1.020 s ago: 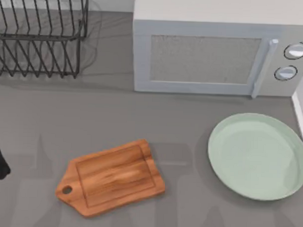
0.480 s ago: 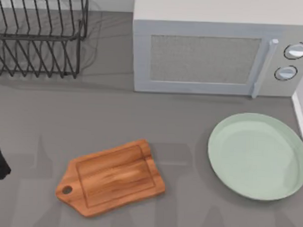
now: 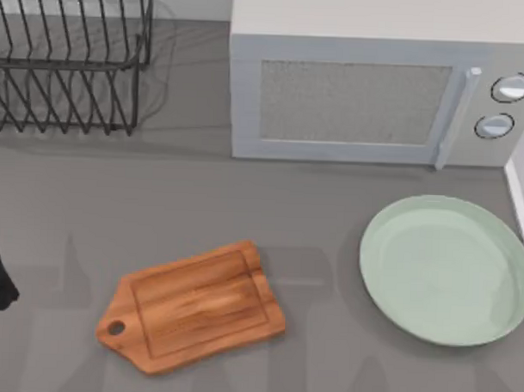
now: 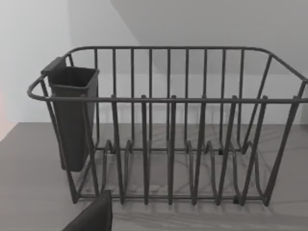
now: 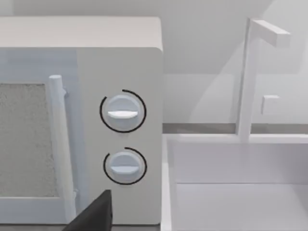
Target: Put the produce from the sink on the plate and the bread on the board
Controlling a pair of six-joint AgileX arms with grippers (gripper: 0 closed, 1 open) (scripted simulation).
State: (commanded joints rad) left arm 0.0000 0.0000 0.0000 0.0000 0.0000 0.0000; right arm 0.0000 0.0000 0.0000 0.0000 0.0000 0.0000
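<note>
On the grey table, the board lies bare near the front edge, the empty plate toward the right edge. A microwave and wire rack line the back edge; a white sink sits beside the microwave.

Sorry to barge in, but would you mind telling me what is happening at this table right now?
Nothing is being handled yet. The brown wooden cutting board and the large pale mint-green plate both lie bare on the grey table, in front of the white microwave. The left wrist camera faces a dark wire dish rack; the right wrist camera faces the microwave's dials and a white sink.
</note>
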